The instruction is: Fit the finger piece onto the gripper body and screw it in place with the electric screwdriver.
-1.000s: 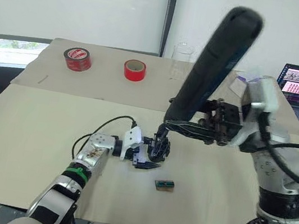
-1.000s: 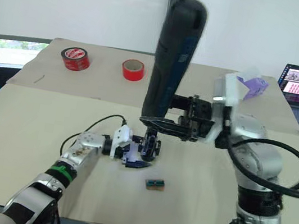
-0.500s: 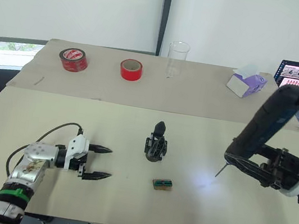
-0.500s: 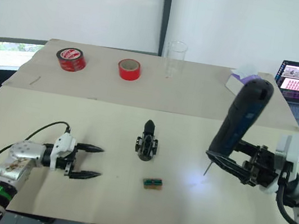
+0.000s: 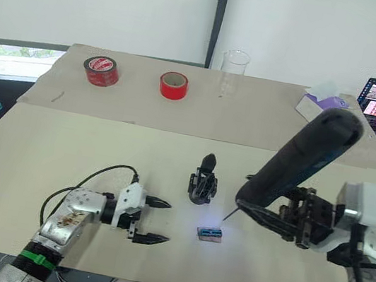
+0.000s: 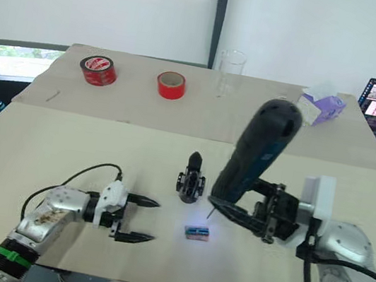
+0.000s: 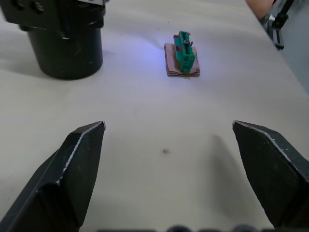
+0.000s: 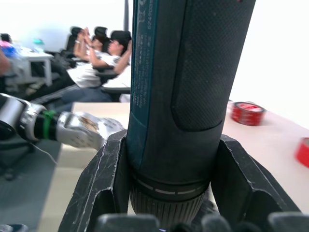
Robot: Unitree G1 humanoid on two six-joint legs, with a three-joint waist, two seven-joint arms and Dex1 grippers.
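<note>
The right gripper [image 6: 245, 211] holds the electric screwdriver [image 6: 254, 155], bit over the small green block [image 6: 196, 233], probably collecting a screw for the gripper body [image 6: 190, 181]; the left gripper [image 6: 138, 218] waits wide open.

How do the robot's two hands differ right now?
The left gripper has its jaws spread wide and holds nothing, while the right gripper is clamped around the electric screwdriver. The left gripper lies low over the table; the right gripper holds its tool tilted, bit pointing down near the small green block. Both have two black fingers.

Left hand [image 5: 150, 219] gapes empty; right hand [image 5: 252, 212] is clamped around the screwdriver.
</note>
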